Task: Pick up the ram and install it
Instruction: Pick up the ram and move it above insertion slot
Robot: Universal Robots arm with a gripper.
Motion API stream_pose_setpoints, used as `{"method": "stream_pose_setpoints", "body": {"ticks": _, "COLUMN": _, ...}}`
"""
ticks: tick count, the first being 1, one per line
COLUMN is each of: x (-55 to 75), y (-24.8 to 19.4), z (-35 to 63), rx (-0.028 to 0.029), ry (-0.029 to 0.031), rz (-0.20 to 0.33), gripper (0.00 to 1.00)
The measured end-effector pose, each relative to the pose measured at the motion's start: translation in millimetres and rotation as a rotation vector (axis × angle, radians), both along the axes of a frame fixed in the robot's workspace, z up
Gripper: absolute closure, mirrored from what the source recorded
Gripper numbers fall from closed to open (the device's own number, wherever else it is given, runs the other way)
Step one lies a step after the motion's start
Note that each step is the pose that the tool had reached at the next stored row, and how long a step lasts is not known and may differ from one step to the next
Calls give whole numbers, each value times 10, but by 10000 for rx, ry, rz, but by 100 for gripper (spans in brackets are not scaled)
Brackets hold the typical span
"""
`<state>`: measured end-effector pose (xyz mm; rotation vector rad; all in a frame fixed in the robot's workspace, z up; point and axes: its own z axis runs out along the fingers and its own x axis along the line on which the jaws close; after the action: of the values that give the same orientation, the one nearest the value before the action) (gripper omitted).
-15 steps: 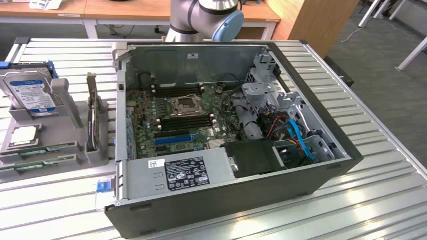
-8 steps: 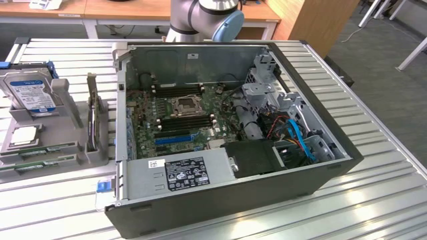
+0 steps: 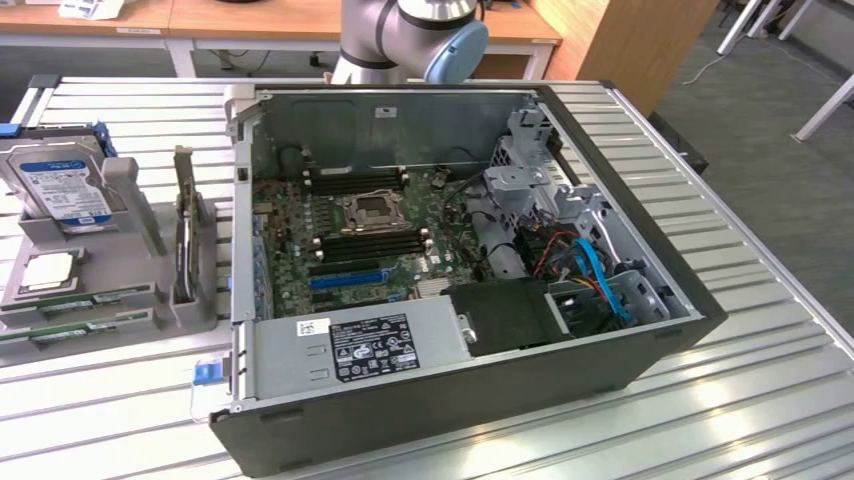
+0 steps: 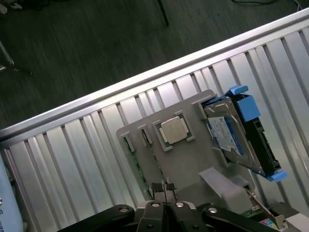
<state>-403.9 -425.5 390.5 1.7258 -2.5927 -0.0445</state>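
Over grey parts holder (image 4: 193, 157) near worktop (image 4: 82, 145) edge: gripper (image 4: 164, 192), fingers clenched, empty; ram (image 3: 80, 298) seated in holder beside CPU (image 4: 174, 129).

Arm (image 3: 407, 35): cut off at the top edge. Parts holder (image 3: 160, 318): runs off the exterior view's left, both rams (image 3: 67, 330) clipped with it. Gripper (image 4: 164, 187): body cut by the picture's edge. Power supply label (image 3: 378, 345): print too small to read.
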Motion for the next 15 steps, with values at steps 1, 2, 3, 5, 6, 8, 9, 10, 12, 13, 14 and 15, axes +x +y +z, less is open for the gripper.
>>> {"method": "stream_pose_setpoints", "body": {"ticks": 1, "x": 0, "y": 0, "z": 0, "rx": 0, "ry": 1, "rz": 179, "gripper": 90}}
{"method": "stream_pose_setpoints", "body": {"ticks": 2, "x": 0, "y": 0, "z": 0, "rx": 0, "ry": 1, "rz": 359, "gripper": 90}}
{"method": "stream_pose_setpoints", "body": {"ticks": 3, "x": 0, "y": 0, "z": 0, "rx": 0, "ry": 1, "rz": 539, "gripper": 90}}
{"method": "stream_pose_setpoints", "body": {"ticks": 5, "x": 0, "y": 0, "z": -1, "rx": 0, "ry": 0, "rz": 910, "gripper": 90}}
{"method": "stream_pose_setpoints", "body": {"ticks": 6, "x": 0, "y": 0, "z": -1, "rx": 0, "ry": 1, "rz": 1094, "gripper": 90}}
{"method": "stream_pose_setpoints", "body": {"ticks": 8, "x": 0, "y": 0, "z": -1, "rx": 0, "ry": 0, "rz": 1449, "gripper": 90}}
{"method": "stream_pose_setpoints", "body": {"ticks": 9, "x": 0, "y": 0, "z": -1, "rx": -1, "ry": 1, "rz": 1629, "gripper": 90}}
{"method": "stream_pose_setpoints", "body": {"ticks": 10, "x": 0, "y": 0, "z": -2, "rx": 0, "ry": 0, "rz": 1809, "gripper": 90}}
{"method": "stream_pose_setpoints", "body": {"ticks": 12, "x": 0, "y": 0, "z": -2, "rx": 0, "ry": 1, "rz": 2186, "gripper": 90}}
{"method": "stream_pose_setpoints", "body": {"ticks": 13, "x": 0, "y": 0, "z": -3, "rx": -1, "ry": 0, "rz": 2364, "gripper": 90}}
{"method": "stream_pose_setpoints", "body": {"ticks": 14, "x": 0, "y": 0, "z": -3, "rx": 0, "ry": 0, "rz": 2544, "gripper": 90}}
{"method": "stream_pose_setpoints", "body": {"ticks": 15, "x": 0, "y": 0, "z": -3, "rx": 0, "ry": 1, "rz": 2724, "gripper": 90}}
